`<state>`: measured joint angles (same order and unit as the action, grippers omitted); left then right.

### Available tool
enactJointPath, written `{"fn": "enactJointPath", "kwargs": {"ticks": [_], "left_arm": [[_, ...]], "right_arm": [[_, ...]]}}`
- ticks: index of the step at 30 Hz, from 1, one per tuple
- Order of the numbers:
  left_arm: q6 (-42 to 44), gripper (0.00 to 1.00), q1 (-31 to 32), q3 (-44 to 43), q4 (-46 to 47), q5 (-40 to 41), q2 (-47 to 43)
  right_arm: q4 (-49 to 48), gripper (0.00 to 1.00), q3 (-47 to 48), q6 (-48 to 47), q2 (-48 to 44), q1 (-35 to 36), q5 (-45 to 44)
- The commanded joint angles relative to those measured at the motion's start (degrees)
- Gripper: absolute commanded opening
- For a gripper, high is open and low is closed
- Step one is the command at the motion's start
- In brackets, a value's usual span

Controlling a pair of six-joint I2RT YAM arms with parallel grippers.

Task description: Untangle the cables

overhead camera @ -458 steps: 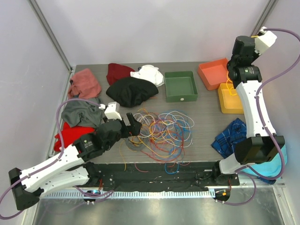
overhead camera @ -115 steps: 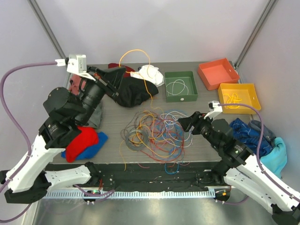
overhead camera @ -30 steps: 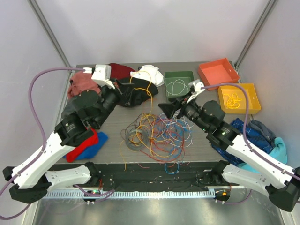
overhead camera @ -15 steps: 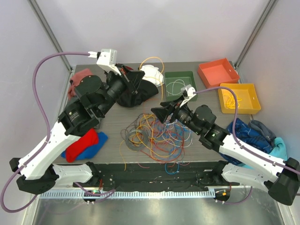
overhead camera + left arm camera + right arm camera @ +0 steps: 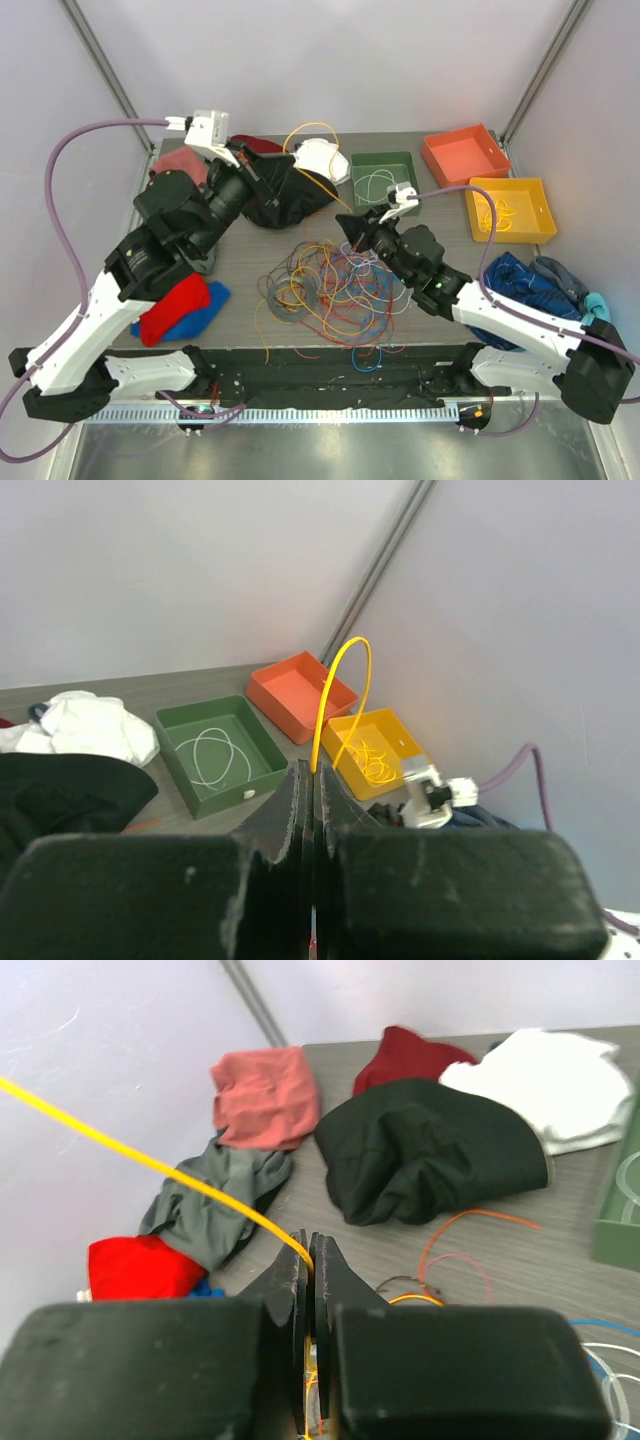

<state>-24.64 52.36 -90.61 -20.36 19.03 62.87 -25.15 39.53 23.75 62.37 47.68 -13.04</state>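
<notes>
The cables (image 5: 335, 285) lie in a loose multicoloured tangle at the middle of the table. One yellow cable (image 5: 312, 126) is lifted out of it, arching above the clothes. My left gripper (image 5: 286, 160) is raised at the back left and shut on this yellow cable (image 5: 335, 680), which loops up from the fingertips (image 5: 300, 780). My right gripper (image 5: 346, 222) is at the tangle's far edge, shut on the same yellow cable (image 5: 150, 1163), which runs taut up and to the left. Both pairs of jaws are pressed together on the strand.
A green tray (image 5: 385, 212) holds a white cable (image 5: 378, 183). An orange tray (image 5: 445, 170) and a yellow tray (image 5: 510, 237) with a yellow cable stand at the back right. Black (image 5: 290, 195), white (image 5: 322, 158), pink (image 5: 180, 165), red (image 5: 170, 305) and blue-plaid (image 5: 520, 280) garments ring the tangle.
My right gripper, open before, has shut on the yellow cable and shifted slightly right. The left gripper, still shut on the cable, has drawn back left.
</notes>
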Motion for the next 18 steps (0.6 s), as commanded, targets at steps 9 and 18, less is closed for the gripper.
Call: {"fn": "enactJointPath", "kwargs": {"ticks": [9,18], "left_arm": [[-6.71,0.00,-0.33,24.48,3.57,6.56,-14.09],[-13.41,0.07,-0.33,39.88,10.16,1.63,-15.50]], "right_arm": [[29.00,0.01,29.95,-14.69,-6.74,0.22,-13.85],[41.92,0.01,46.67,-18.65,-2.96,0.31,-17.72]]}}
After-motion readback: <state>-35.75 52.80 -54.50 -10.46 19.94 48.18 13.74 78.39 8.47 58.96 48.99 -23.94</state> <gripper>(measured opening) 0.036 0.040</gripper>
